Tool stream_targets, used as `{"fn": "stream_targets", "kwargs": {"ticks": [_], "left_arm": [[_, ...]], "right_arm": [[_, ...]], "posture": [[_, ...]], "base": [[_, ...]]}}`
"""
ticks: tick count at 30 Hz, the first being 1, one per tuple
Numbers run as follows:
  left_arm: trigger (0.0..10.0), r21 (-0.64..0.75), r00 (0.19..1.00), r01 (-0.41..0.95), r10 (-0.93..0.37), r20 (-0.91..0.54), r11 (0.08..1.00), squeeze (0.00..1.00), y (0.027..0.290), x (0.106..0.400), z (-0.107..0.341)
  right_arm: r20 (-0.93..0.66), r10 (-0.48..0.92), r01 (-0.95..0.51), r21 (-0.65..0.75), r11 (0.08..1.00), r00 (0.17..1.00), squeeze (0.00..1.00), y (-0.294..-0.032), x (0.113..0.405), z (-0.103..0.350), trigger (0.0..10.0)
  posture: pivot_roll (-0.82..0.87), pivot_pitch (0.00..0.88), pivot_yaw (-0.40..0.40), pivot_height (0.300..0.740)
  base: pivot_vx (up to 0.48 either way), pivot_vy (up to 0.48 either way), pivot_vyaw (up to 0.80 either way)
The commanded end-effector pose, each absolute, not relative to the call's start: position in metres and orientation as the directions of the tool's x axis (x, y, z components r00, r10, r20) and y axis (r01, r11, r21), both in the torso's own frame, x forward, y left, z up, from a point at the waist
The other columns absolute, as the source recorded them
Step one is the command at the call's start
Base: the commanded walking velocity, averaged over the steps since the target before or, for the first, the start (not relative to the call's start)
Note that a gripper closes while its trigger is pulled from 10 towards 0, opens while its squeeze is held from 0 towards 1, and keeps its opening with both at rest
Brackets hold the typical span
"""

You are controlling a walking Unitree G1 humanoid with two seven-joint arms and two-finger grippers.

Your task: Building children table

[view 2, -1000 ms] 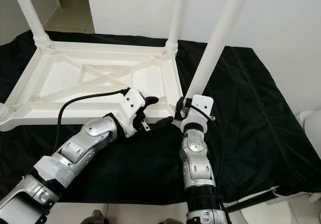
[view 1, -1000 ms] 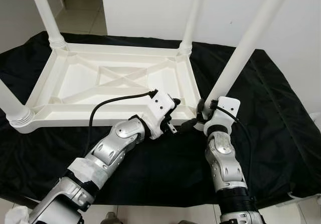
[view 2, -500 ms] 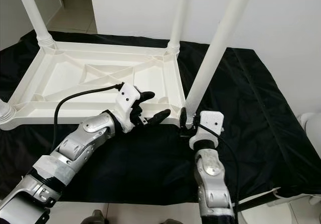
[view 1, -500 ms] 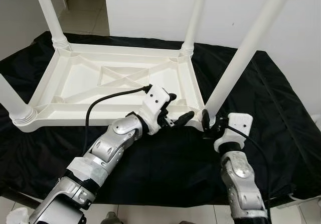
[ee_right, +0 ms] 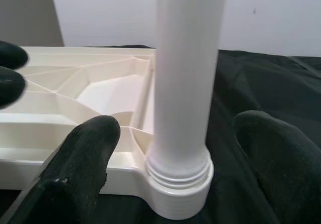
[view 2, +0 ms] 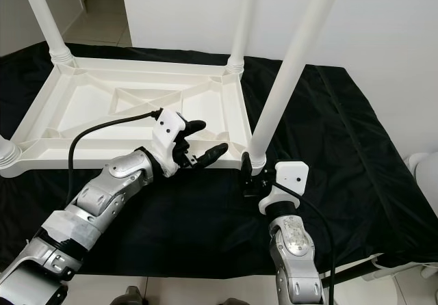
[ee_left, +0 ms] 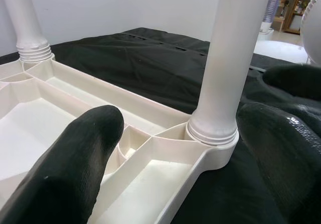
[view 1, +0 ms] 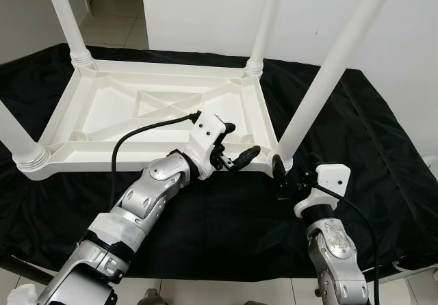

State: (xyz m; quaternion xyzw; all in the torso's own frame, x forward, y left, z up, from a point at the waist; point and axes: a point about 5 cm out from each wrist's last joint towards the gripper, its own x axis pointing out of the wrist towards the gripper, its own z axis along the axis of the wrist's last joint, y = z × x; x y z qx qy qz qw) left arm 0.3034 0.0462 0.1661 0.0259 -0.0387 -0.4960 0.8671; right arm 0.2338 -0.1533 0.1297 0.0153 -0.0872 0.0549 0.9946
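Nearest the robot, the right gripper (view 1: 282,180) hangs spread wide, fingers either side of the near-right leg (view 1: 327,72) without touching it, just at its threaded foot. Beside it the left gripper (view 1: 236,148) is also agape over the frame's near edge. The upturned white table (view 1: 102,110) (on black cloth (view 1: 383,161)) carries four legs; the last seems seated, though its tightness is unclear, and pulling the right gripper back from it comes next.

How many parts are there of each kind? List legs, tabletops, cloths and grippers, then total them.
Table legs: 4
Tabletop, upside down: 1
Black cloth: 1
Grippers: 2, the left gripper and the right gripper
Total: 8
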Motion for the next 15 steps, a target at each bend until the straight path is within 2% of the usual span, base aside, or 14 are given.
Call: {"fn": "stream_targets", "kwargs": {"ticks": [1, 5, 9, 15], "left_arm": [[10.0, 0.096, 0.444, 0.891, -0.896, 0.018, 0.443, 0.0, 0.047, 0.302, 0.164], [10.0, 0.102, 0.466, 0.879, -0.885, 0.027, 0.466, 0.0, 0.049, 0.305, 0.166], [10.0, 0.112, 0.557, 0.822, -0.829, 0.045, 0.558, 0.0, 0.053, 0.317, 0.17], [10.0, 0.088, 0.648, 0.751, -0.756, 0.09, 0.654, 0.0, 0.061, 0.331, 0.179]], "right_arm": [[0.16, 0.184, -0.187, 0.005, 0.982, 0.97, 0.0, -0.147, 0.228, 0.124, 10.0], [0.132, 0.238, -0.241, 0.009, 0.971, 0.962, 0.0, -0.144, 0.224, 0.12, 10.0], [0.093, 0.376, -0.377, -0.008, 0.926, 0.922, 0.0, -0.136, 0.219, 0.115, 10.0], [0.108, 0.402, -0.404, -0.003, 0.915, 0.909, 0.0, -0.143, 0.225, 0.119, 10.0]], "posture": [[0.01, 0.0, -0.054, 0.74], [0.01, 0.0, -0.054, 0.74], [0.01, 0.0, -0.05, 0.74], [0.01, 0.0, -0.045, 0.74]], "base": [[0.0, 0.0, 0.0], [0.0, 0.0, 0.0], [0.0, 0.0, 0.0], [0.0, 0.0, 0.0]]}}
